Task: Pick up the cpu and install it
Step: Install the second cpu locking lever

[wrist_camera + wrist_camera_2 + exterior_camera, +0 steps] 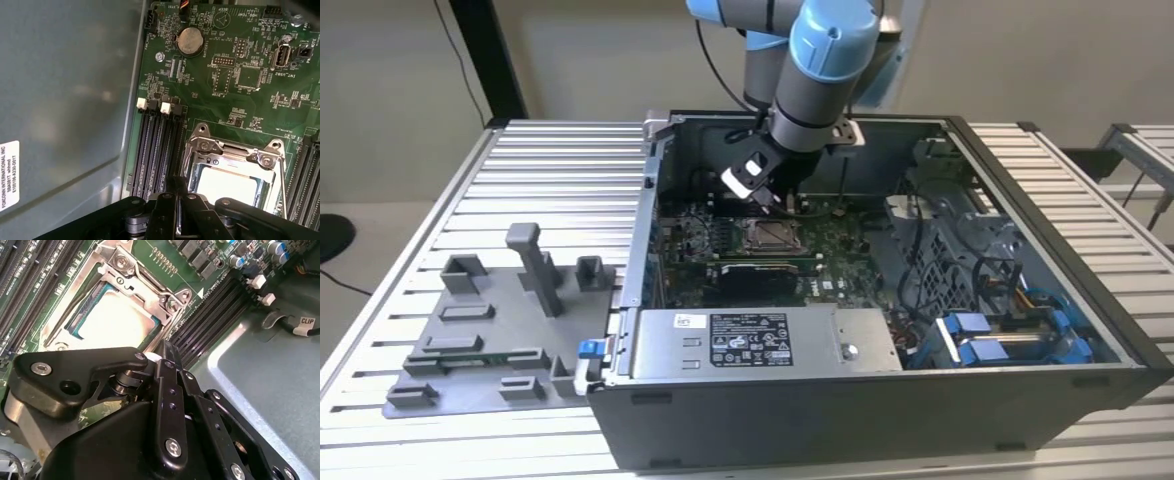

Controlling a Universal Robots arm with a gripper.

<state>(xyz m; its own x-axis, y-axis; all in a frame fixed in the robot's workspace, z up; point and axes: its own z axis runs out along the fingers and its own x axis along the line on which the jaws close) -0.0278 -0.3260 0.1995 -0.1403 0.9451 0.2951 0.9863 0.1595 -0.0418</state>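
The cpu (112, 320) lies flat in the metal-framed socket (150, 280) of the green motherboard (250, 105), its pale silver-white top facing up. In the first wrist view the cpu (232, 182) sits just beyond my black fingers. My gripper (165, 347) hangs close over the socket's edge beside the black memory slots (157, 150); its fingers (177, 185) look drawn together with nothing between them. In the exterior view the gripper (767, 200) is inside the open computer case, just behind the socket (770, 236).
The case walls (647, 220) ring the board. A grey power supply (747, 340) sits at the case front, cables and blue drive clips (987, 330) at the exterior view's right. A grey fixture tray (494, 340) lies on the slatted table outside.
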